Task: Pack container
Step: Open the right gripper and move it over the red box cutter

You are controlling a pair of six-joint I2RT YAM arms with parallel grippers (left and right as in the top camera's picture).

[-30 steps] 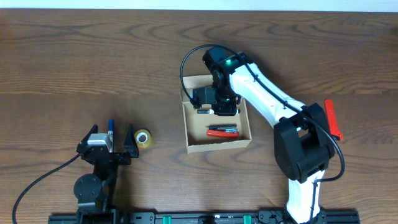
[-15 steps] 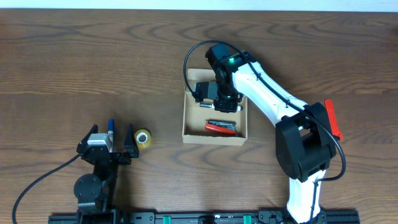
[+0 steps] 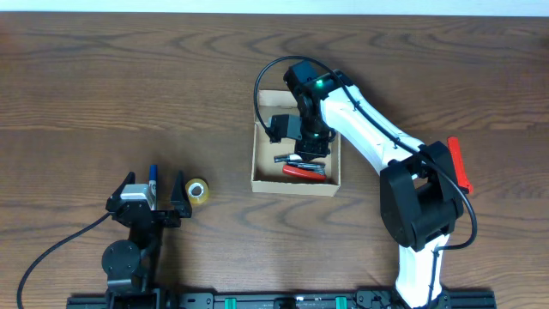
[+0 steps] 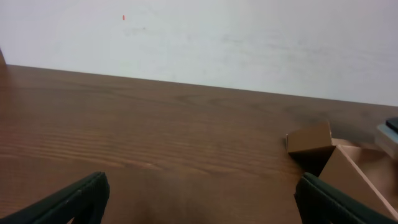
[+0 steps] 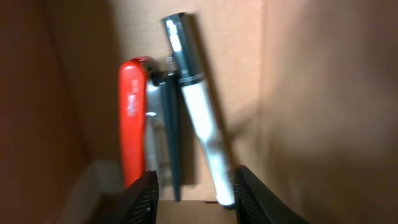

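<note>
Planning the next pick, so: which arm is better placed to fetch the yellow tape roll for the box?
Left. The left gripper sits open close beside the tape roll, on its own side of the table. The right gripper is down inside the container, farther from the roll.

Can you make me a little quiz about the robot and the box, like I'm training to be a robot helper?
1. True or false: the roll of tape lies on the table, outside the cardboard box.
2. Where is the end of the right arm? A) down inside the box B) over the tape C) past the table edge
3. Fill in the blank: the tool lying in the box has ___ handles.

Key: 1 true; 2 A; 3 red.
</note>
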